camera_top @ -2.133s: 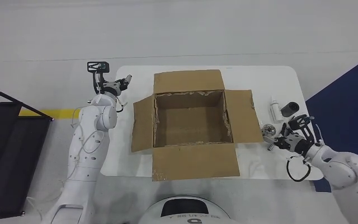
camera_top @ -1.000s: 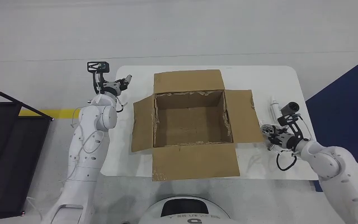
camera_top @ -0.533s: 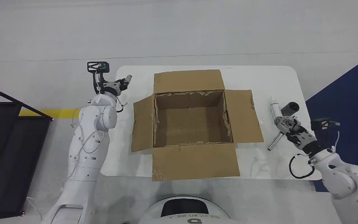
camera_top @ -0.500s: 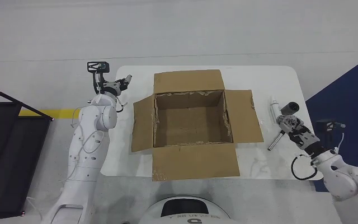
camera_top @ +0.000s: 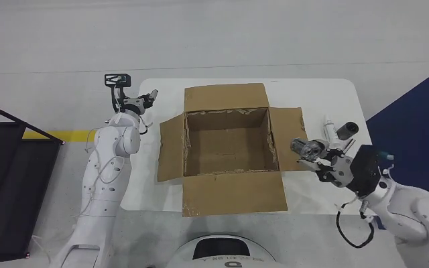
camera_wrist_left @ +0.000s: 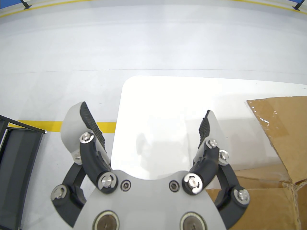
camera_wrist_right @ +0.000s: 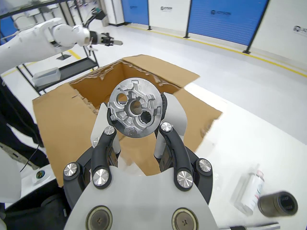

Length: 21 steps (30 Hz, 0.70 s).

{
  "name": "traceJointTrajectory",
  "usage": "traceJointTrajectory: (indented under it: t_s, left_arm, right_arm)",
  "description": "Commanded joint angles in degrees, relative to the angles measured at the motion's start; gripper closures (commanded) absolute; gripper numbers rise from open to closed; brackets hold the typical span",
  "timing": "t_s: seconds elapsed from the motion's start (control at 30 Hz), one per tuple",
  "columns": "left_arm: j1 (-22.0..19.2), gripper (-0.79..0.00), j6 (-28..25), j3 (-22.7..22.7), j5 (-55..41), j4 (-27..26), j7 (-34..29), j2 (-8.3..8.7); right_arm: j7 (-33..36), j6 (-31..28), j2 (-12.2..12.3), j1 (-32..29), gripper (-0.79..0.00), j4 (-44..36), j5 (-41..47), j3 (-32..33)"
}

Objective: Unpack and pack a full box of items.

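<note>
An open cardboard box (camera_top: 230, 141) (camera_wrist_right: 100, 89) sits mid-table with its flaps spread and an empty floor. My right gripper (camera_top: 310, 150) (camera_wrist_right: 136, 116) is shut on a silver metal hub (camera_wrist_right: 135, 107) (camera_top: 299, 147), held in the air over the box's right flap. A white bottle (camera_top: 329, 128) (camera_wrist_right: 249, 190) and a dark cylinder (camera_top: 347, 130) (camera_wrist_right: 278, 203) lie on the table to the right of the box. My left gripper (camera_top: 149, 98) (camera_wrist_left: 146, 120) hangs open and holding nothing over the table's far left corner.
The white table (camera_top: 322, 94) has bare room at the far right and at the left of the box. A black rack (camera_top: 20, 174) stands on the floor left of the table.
My right gripper closed on the metal hub at the right of the table, lifted it and carried it left toward the box. The thin metal rod is partly hidden by the right arm in the top view. The left arm kept still.
</note>
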Motion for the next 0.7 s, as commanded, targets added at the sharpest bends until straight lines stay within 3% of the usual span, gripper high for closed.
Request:
traceJointTrajectory:
  t_s: [0.0, 0.13, 0.33, 0.5, 0.67]
  left_arm:
    - [0.0, -0.785, 0.0, 0.0, 0.0, 0.0, 0.0, 0.0]
    - [0.0, -0.785, 0.0, 0.0, 0.0, 0.0, 0.0, 0.0]
    - [0.0, -0.785, 0.0, 0.0, 0.0, 0.0, 0.0, 0.0]
    - [0.0, -0.785, 0.0, 0.0, 0.0, 0.0, 0.0, 0.0]
    - [0.0, -0.785, 0.0, 0.0, 0.0, 0.0, 0.0, 0.0]
  right_arm:
    - [8.0, 0.9, 0.4, 4.6, 0.0, -1.8, 2.2, -3.6]
    - [23.0, 4.2, 0.9, 17.7, 0.0, -2.7, 6.0, -15.4]
    - [37.3, 12.7, -1.0, 38.8, 0.0, 5.3, 7.8, -36.4]
    - [42.2, 20.0, -4.8, 54.1, 0.0, 16.3, 8.1, -51.3]
    - [46.2, 23.9, -8.9, 64.6, 0.0, 26.8, 10.7, -62.1]
